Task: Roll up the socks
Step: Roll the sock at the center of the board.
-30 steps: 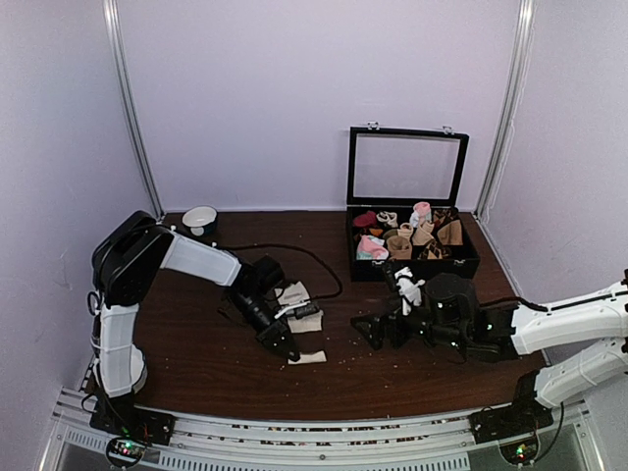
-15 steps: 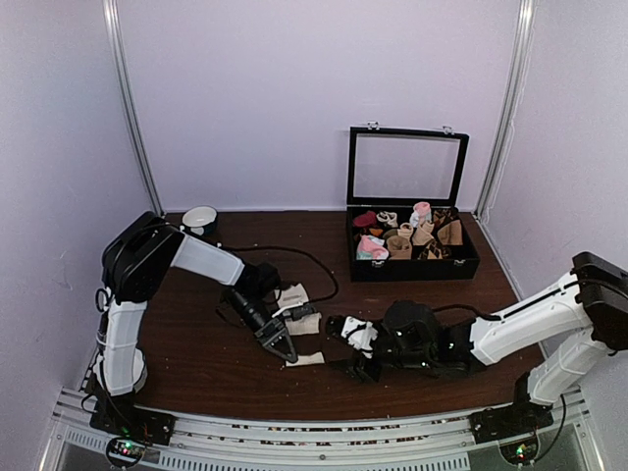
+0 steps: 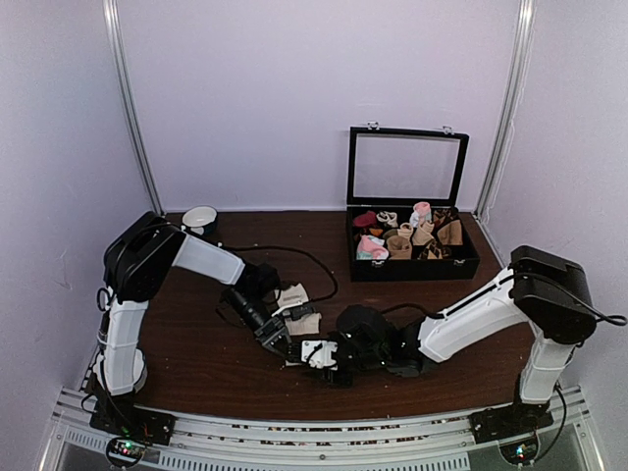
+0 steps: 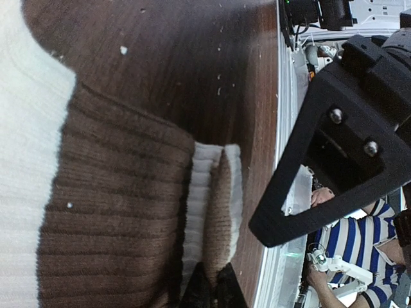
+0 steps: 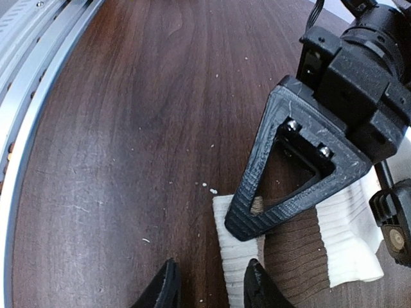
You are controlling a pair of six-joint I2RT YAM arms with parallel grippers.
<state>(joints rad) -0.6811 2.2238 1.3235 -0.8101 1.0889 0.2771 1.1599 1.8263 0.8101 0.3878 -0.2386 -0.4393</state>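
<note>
the dark wooden table (image 3: 196,378) fills the lower half of the overhead view. the right arm (image 3: 471,312) reaches from the lower right toward centre, and the left arm (image 3: 201,261) slants down from the left to meet it. an open black case (image 3: 412,273) of rolled socks stands at the upper right. the socks (image 5: 302,247) (tan ribbed knit, pale cuffs) lie flat just left of centre in that view. the left gripper (image 4: 209,294) is clenched on a fold of cuff at the bottom of its wrist view. the right gripper (image 5: 212,290) stands with fingers apart, a cuff corner between them, unpinched. a small bowl (image 3: 200,218) sits at the table's upper left.
</note>
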